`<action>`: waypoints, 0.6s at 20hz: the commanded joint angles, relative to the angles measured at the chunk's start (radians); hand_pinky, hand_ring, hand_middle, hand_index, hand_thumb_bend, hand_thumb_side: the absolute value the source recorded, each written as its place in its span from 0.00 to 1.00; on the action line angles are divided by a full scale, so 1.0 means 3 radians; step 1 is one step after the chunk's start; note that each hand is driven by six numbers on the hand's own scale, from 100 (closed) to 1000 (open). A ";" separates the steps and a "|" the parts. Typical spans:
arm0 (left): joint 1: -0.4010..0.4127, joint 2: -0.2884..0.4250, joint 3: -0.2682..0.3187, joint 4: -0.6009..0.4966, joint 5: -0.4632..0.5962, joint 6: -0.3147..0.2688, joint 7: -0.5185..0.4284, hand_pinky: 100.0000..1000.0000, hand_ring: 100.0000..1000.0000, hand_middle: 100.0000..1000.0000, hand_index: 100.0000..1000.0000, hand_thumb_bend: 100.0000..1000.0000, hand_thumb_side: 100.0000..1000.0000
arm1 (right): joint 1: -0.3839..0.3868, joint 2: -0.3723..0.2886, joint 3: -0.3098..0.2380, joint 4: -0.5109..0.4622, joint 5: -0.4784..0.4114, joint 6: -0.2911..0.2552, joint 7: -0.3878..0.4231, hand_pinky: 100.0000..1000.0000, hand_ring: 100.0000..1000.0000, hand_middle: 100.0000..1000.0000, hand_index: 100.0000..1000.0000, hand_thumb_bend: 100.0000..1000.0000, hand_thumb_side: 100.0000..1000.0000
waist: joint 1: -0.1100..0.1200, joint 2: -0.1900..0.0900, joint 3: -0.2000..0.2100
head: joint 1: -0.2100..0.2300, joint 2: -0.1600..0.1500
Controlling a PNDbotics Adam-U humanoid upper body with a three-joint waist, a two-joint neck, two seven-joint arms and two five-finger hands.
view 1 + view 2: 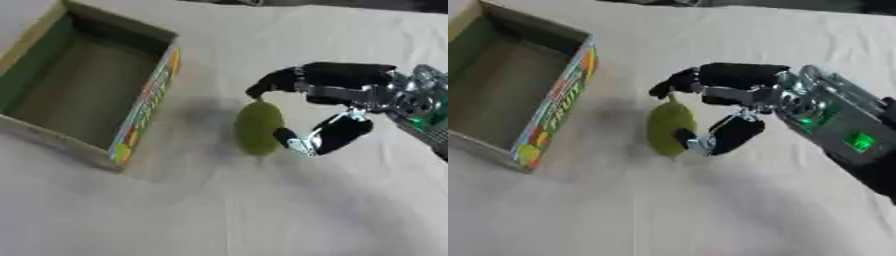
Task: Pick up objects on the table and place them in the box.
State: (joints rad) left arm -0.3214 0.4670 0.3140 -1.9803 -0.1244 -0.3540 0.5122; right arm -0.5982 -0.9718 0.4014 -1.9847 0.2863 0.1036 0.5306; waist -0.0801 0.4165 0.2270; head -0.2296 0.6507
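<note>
Left eye view: a pale cloth-covered table (262,215) with an open cardboard box (144,102) at the upper left and one green fruit to its right.
Task object: a green, pear-shaped fruit (259,127) with a small stem end pointing up; a soft shadow falls on the cloth beside it, and I cannot tell whether it rests on the cloth or is already lifted.
Object position: near the box's printed side wall but apart from it, outside the box.
Right hand: the right hand (741,102) comes in from the right edge, fingers curled over the top of the fruit and the thumb hooked against its lower right side, so the fruit sits between them.
Left hand: not seen in either view.
Box: long, open-topped, with a plain greenish interior that looks empty in the part shown; colourful print runs along its near side.
Step in hand: by my reading, the grasp on the fruit is not yet made and the carry to the box has not begun.
Next move calls for: closing the fingers and thumb on the fruit, raising it above the box's side wall, moving it left over the opening, then uncurling the fingers so it drops inside.
Risk: the fruit's rounded skin could roll out of the pinch during the carry.
</note>
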 commanded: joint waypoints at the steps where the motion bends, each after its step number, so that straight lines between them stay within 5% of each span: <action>1: -0.0010 0.0050 0.0001 -0.0066 0.0002 0.0000 -0.0029 0.44 0.52 0.50 0.66 0.00 0.52 | -0.0060 -0.0021 -0.0029 -0.0047 0.0098 0.0025 -0.0018 1.00 1.00 0.87 1.00 0.00 0.23 | 0.0012 -0.0056 0.0012 | -0.0008 -0.0018; 7: -0.0007 0.0036 0.0003 -0.0066 0.0008 0.0000 -0.0051 0.44 0.52 0.50 0.66 0.00 0.52 | -0.0074 0.0026 0.0001 0.0080 0.0393 -0.0064 -0.0009 1.00 1.00 0.87 1.00 0.00 0.22 | 0.0005 -0.0047 0.0040 | -0.0017 -0.0037; 12: -0.0006 0.0026 0.0007 -0.0066 0.0013 0.0004 -0.0062 0.44 0.52 0.50 0.66 0.00 0.52 | -0.0057 0.0048 0.0069 0.0262 0.0565 -0.0282 0.0140 1.00 1.00 0.88 1.00 0.00 0.32 | -0.0005 -0.0037 0.0060 | -0.0019 -0.0045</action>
State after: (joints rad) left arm -0.3182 0.4555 0.3099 -1.9803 -0.1222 -0.3523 0.4979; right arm -0.6063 -0.9417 0.4273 -1.9133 0.4393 0.0356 0.5634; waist -0.0872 0.4244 0.2440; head -0.2320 0.6483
